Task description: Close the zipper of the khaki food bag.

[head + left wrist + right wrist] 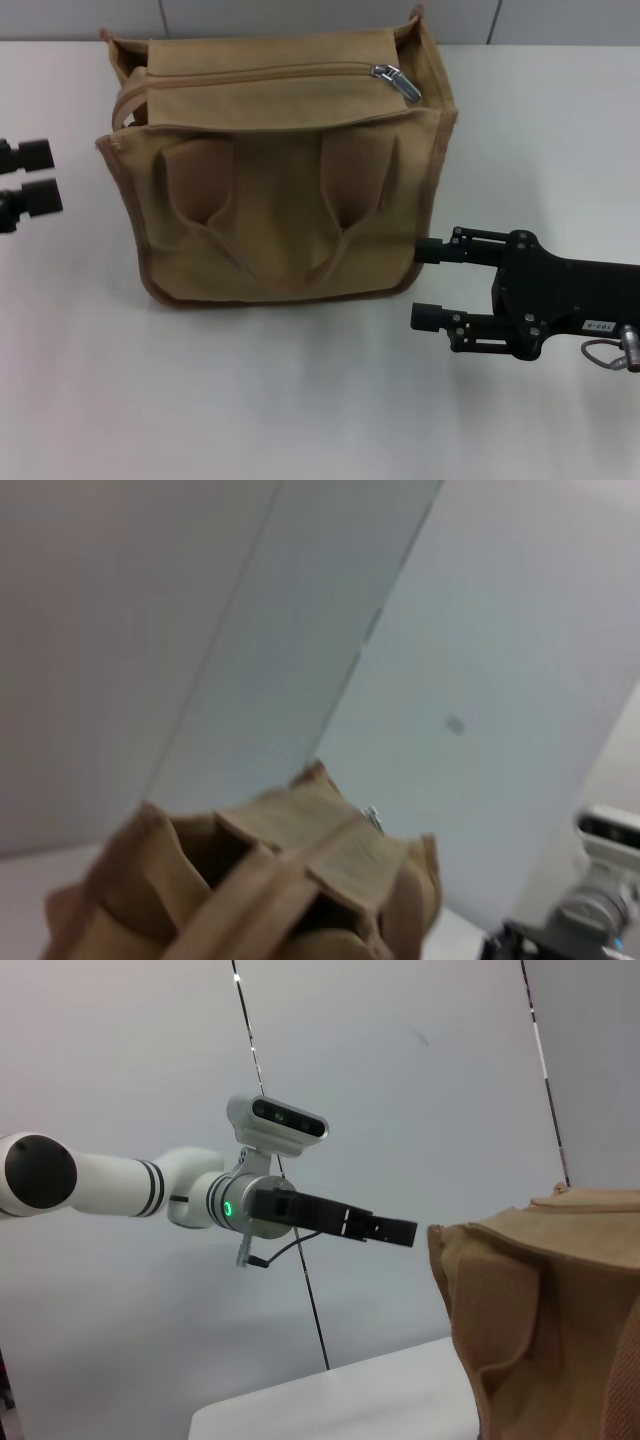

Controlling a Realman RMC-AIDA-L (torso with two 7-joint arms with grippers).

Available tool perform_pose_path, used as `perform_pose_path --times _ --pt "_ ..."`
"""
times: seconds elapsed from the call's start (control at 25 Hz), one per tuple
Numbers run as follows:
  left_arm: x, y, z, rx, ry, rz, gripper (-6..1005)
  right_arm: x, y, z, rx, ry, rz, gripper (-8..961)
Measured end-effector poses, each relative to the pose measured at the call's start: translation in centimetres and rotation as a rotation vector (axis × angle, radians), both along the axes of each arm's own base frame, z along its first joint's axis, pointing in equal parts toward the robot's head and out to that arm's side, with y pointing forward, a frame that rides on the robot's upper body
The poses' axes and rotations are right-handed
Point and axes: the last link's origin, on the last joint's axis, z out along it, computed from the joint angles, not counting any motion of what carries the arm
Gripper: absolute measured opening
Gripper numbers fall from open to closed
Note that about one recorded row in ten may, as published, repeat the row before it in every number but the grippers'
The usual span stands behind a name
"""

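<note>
White table [300,400], grey panel wall behind. One khaki food bag [280,170] stands at centre-rear. One zipper [260,75] runs across the top w/ slider at the robot's right end. Two grippers: left gripper [28,178] at frame edge, mostly cropped, fingers apart; right gripper [428,283] beside bag's lower right corner, fingers apart, empty.

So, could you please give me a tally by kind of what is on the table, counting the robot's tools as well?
Khaki food bag: 1
Zipper on its top: 1
Robot tools: 2, the left tool and the right tool, both open
Total: 4
</note>
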Motion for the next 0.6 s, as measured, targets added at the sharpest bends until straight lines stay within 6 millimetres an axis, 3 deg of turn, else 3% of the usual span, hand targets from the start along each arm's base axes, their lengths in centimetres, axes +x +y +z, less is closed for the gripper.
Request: perform_pose_path --times 0.2,0.48,0.52,0.6 --pt "0.6 -0.2 -1.5 -0.083 0.007 -0.022 819 -0.1 0.0 -0.1 -0.001 0.002 0.001 711" --pt "2.4 -0.8 -8.0 -0.205 -0.066 -0.150 816 -0.1 -0.2 -0.6 -0.016 0.008 -0.004 710" --pt "2.4 -0.8 -8.0 -0.205 -0.066 -0.150 816 -0.1 -0.3 -0.7 -0.021 0.004 -0.003 710" --pt "2.6 -1.7 -11.2 -0.188 -0.115 -0.213 816 -0.1 -0.5 -1.1 -0.038 -0.012 0.002 710"
